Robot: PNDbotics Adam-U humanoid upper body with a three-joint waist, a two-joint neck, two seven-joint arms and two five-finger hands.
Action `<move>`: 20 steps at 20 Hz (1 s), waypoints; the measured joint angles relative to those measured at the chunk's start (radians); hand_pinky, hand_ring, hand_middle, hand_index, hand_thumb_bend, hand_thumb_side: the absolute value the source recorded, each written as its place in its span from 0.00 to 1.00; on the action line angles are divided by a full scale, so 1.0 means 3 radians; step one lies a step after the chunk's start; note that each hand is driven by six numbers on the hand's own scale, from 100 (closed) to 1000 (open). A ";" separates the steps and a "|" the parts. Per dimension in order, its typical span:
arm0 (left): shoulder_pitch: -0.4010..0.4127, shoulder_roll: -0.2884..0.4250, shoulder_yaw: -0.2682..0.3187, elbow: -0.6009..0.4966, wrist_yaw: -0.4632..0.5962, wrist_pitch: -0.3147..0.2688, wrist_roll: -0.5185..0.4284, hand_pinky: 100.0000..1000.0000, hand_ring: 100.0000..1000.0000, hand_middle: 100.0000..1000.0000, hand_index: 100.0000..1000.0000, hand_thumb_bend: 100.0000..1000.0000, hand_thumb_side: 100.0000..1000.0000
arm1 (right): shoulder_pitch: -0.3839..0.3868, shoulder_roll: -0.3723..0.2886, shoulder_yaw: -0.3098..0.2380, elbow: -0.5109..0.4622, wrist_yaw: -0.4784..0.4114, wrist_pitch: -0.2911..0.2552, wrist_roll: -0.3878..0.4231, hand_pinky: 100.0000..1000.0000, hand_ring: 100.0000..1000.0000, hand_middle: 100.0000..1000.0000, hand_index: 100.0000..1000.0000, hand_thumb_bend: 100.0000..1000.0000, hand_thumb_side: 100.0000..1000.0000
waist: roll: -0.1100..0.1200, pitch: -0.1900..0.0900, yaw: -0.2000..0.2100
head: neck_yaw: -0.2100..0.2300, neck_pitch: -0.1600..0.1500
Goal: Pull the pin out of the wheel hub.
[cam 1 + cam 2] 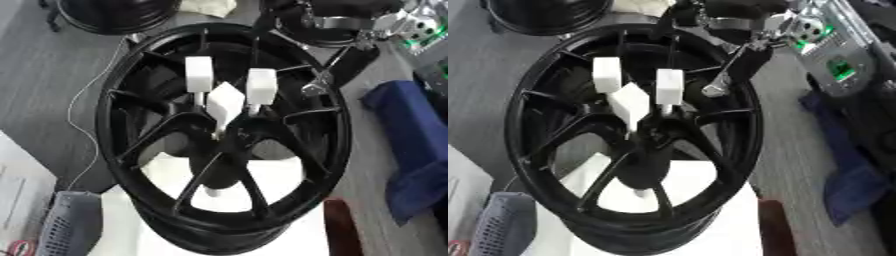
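1. Three white-capped pins [226,102] stick up out of the wheel hub [229,140], dead centre.
2. Right hand [732,67] sits up and to the right, nearest; can't tell its fingers, seems empty.
3. Left hand isn't showing.

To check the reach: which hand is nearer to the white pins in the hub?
Right. The right hand hovers up and right of the white pins, over the spokes, not touching them. The left hand shows in neither view.
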 measured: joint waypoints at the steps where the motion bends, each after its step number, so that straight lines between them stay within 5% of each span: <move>1: 0.0003 -0.0002 0.0000 0.0001 0.0000 0.0000 0.0001 0.58 0.62 0.52 0.71 0.00 0.84 | 0.0000 0.0009 0.0006 0.0027 0.0034 -0.0013 -0.0013 0.94 0.92 0.83 0.92 0.38 0.22 | -0.0006 -0.0003 0.0000 | 0.0001 0.0000; 11: 0.0025 -0.0024 0.0003 0.0021 0.0001 0.0007 0.0022 0.58 0.62 0.52 0.71 0.00 0.84 | 0.0006 0.0089 0.0037 0.0245 0.0244 -0.0069 -0.0069 0.94 0.91 0.83 0.92 0.40 0.32 | -0.0026 -0.0029 0.0002 | -0.0003 0.0000; 20: 0.0028 -0.0024 0.0004 0.0022 0.0002 0.0007 0.0022 0.58 0.62 0.52 0.70 0.00 0.84 | 0.0034 0.0146 0.0035 0.0343 0.0182 -0.0001 -0.0001 0.95 0.89 0.78 0.90 0.26 0.39 | -0.0030 -0.0029 0.0004 | -0.0032 0.0000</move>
